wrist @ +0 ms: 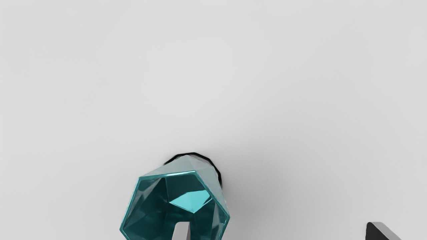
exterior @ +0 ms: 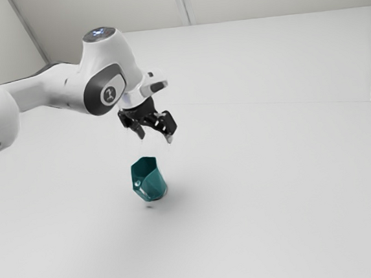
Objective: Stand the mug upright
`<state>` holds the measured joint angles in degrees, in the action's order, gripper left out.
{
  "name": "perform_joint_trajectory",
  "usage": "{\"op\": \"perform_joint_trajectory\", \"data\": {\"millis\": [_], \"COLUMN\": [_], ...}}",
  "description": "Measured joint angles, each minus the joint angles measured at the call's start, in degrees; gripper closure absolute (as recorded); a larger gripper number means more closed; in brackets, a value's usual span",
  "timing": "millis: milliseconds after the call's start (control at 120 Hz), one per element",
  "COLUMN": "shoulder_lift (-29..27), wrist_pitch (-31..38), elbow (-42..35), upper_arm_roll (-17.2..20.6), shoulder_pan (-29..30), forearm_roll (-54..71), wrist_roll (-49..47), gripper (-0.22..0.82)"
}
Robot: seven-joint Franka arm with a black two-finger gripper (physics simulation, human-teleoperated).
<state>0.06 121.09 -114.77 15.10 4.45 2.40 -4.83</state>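
Mug (exterior: 154, 184), mouth facing upward, long axis steep

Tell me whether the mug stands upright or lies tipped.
Upright, as far as both views show: the mug opens upward, toward the hand's camera, and its narrower base sits against the table.

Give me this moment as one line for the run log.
gripper: open, above mug | teal mug: on table, mouth toward wrist camera | grasp: none | contact: none seen
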Motion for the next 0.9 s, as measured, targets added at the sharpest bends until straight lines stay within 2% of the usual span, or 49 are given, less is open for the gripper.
{"op": "perform_joint_trajectory", "data": {"millis": [117,333,558,900], "shoulder_lift": [1.9,3.4,3.8,3.8], "wrist_pitch": [-6.1,-15.5,-21.2,-23.5], "elbow": [9.5,19.5,21.8,21.9], "upper_arm_roll": [-0.1,-0.4,-0.5,-0.5], "shoulder_pan": [-0.7,1.0,2.2,1.6], "forearm_roll": [-1.3,-1.8,-1.7,-1.7], "wrist_roll": [-0.3,-0.6,-0.8,-1.1], "gripper": [0.02,0.01,0.0,0.0]}}
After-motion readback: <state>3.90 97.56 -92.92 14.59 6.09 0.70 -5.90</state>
